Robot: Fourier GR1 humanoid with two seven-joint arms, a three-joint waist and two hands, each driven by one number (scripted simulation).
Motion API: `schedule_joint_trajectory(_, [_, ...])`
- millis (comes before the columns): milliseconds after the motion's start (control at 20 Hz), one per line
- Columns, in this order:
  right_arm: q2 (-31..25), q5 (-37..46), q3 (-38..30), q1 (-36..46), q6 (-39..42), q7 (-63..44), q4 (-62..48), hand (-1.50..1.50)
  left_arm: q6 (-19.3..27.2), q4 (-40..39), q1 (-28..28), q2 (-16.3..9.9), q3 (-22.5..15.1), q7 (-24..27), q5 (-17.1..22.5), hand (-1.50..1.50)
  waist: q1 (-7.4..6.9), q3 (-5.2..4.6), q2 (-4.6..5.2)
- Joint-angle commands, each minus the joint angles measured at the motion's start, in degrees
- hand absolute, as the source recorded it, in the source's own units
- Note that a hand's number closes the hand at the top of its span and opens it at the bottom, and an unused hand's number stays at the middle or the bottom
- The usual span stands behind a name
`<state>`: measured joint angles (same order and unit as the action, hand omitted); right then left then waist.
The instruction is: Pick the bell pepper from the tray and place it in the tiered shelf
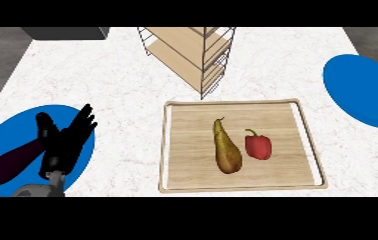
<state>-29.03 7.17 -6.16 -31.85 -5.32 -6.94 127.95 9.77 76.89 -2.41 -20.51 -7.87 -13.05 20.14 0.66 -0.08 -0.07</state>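
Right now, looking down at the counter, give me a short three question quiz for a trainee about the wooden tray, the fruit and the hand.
1. True or false: the red bell pepper lies on the square wooden tray.
2. Which thing lies just left of the pepper on the tray: A) a banana, B) a brownish-green pear, C) a cup?
3. Fill in: the black left hand rests open over a ____ plate at the view's left edge.

Key
1. True.
2. B. The pear lies beside the pepper, with a small gap.
3. Blue. The wire tiered shelf with wooden boards stands behind the tray, and the right hand is out of view.
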Motion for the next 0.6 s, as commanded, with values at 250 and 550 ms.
schedule_joint_trajectory(250, [-1.89,16.64,12.65,6.28,1.73,-35.2,16.75,-1.5,-1.49,-0.37,0.54,0.4,0.01,0.9,-1.15,0.0,-1.8,-0.13,0.29])
schedule_joint_trajectory(550, [-3.84,23.7,16.85,20.86,-0.14,-50.07,8.54,-1.5,-1.55,0.45,-1.7,0.59,-0.29,-2.12,-1.01,0.0,-2.86,-0.2,0.36])
